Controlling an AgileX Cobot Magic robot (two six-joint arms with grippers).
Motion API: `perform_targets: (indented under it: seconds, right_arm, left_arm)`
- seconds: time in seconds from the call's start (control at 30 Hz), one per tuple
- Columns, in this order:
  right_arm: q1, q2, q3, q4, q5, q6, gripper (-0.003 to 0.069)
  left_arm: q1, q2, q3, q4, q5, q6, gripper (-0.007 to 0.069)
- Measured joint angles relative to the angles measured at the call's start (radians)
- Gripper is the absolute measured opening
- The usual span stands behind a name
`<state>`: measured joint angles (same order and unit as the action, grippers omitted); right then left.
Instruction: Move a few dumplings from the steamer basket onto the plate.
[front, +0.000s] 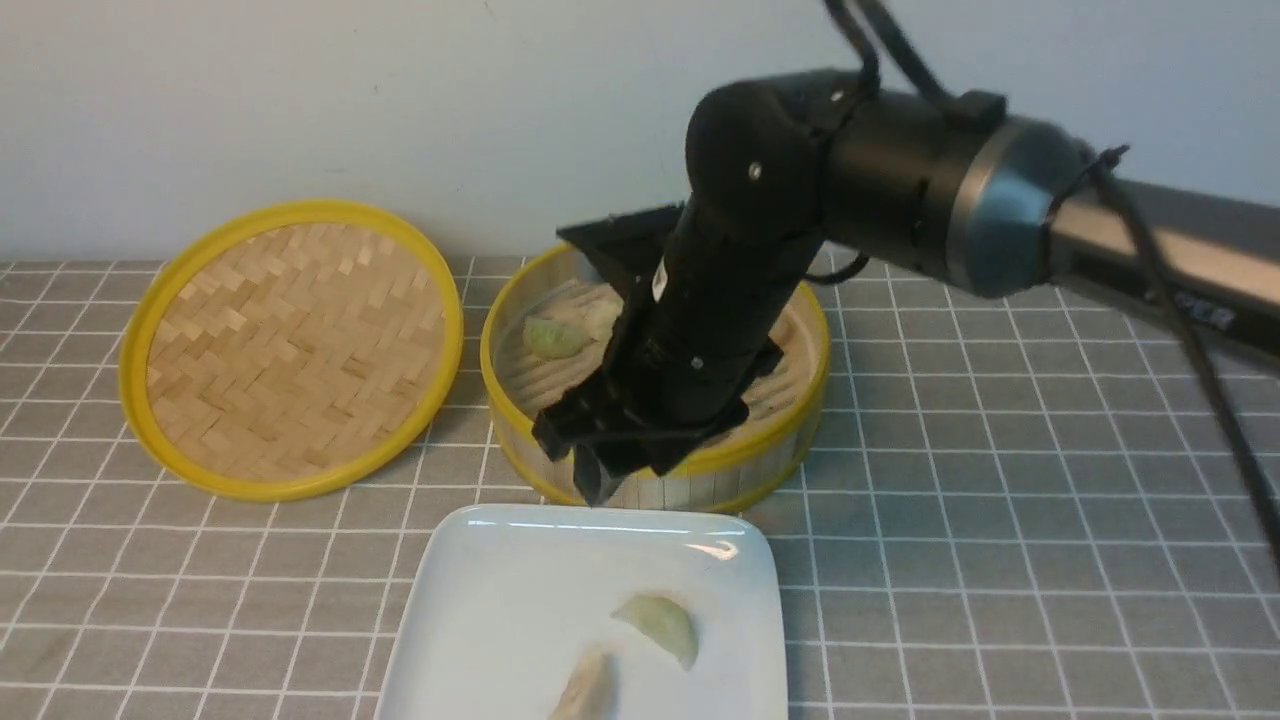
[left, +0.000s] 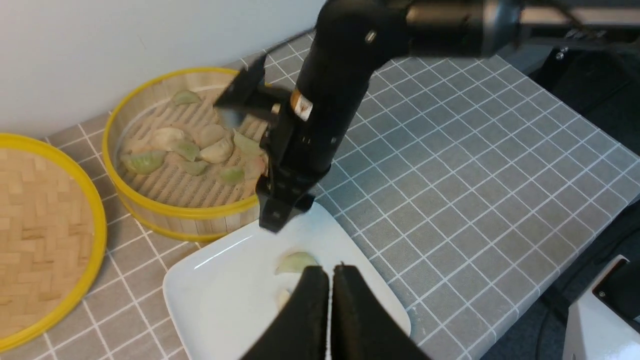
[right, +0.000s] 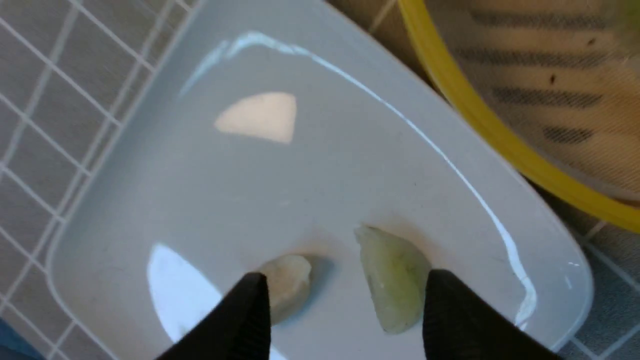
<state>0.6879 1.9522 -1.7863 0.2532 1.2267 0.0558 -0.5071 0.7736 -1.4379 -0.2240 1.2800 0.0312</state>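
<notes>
Dumplings are mostly lying in a loose pile on the slatted floor of the steamer basket, and two are already on the white plate that stands just in front of it: one pale green and one whitish, near each other but not touching. My right gripper hangs above the far edge of the plate, close to the near rim of the basket, with its fingers spread wide and nothing between them. My left gripper is held high and well back from the plate with its fingers pressed together and, as far as I see, holding nothing. I judge these dumplings to be very light, soft and a little slippery, with thin skin that can tear or be squashed, so the squeeze must be gentle. The best place to hold one is across the thick middle, with one finger on each broad side, not at the thin pointed ends or on the pleated edge. The green one on the plate has its long axis diagonal, from far-left to near-right in the front view; the whitish one runs the other way, and its near end is cut off by the frame. In the basket they point in many directions, so I should turn my wrist until the fingers close across the short width.
</notes>
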Motion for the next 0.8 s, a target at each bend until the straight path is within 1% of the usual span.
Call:
perform_targets:
  seconds: [0.03,0.13,0.2,0.23,0.3,0.33,0.47,0.53,0.57,0.63,0.7,0.8]
  right_arm:
    - [0.000,-0.068,-0.005,-0.001,0.003,0.000,0.0304]
    - [0.000,-0.176,-0.009,-0.019,0.010,0.000,0.0223]
    - [0.000,-0.285,-0.013,-0.065,0.017,0.003,0.0141]
    - [0.000,-0.315,-0.013,-0.081,0.018,0.008,0.0120]
    - [0.000,-0.418,-0.013,-0.146,0.027,0.028,0.0051]
    - [0.000,-0.452,-0.013,-0.169,0.029,0.039,0.0031]
    - [0.000,-0.616,-0.002,-0.253,0.037,0.074,-0.0010]
    - [0.000,-0.714,0.035,-0.283,0.040,0.080,-0.0012]
    - [0.000,-0.714,0.040,-0.283,0.040,0.081,-0.0012]
    - [0.000,-0.803,0.088,-0.294,0.041,0.084,-0.0012]
    - [0.000,-0.934,0.200,-0.297,0.032,0.089,-0.0012]
    - [0.000,-1.100,0.359,-0.300,-0.054,0.110,-0.0014]
  left_arm:
    - [0.000,0.000,0.000,0.000,0.000,0.003,-0.0005]
    - [0.000,0.000,0.000,0.000,-0.010,0.004,-0.0005]
    - [0.000,0.000,0.000,0.001,-0.046,0.004,-0.0005]
    - [0.000,0.000,0.000,0.001,-0.058,0.004,-0.0005]
    - [0.000,0.000,0.000,0.001,-0.098,0.004,-0.0005]
    - [0.000,0.001,0.000,0.001,-0.113,0.005,-0.0005]
    - [0.000,0.008,0.000,0.001,-0.169,0.016,-0.0005]
    - [0.000,0.019,0.000,0.000,-0.188,0.027,-0.0005]
    - [0.000,0.022,0.000,0.000,-0.189,0.029,-0.0005]
    - [0.000,0.037,0.000,-0.001,-0.190,0.038,-0.0005]
    - [0.000,0.054,0.000,-0.007,-0.190,0.044,-0.0005]
    - [0.000,0.079,0.000,-0.018,-0.190,0.049,-0.0005]
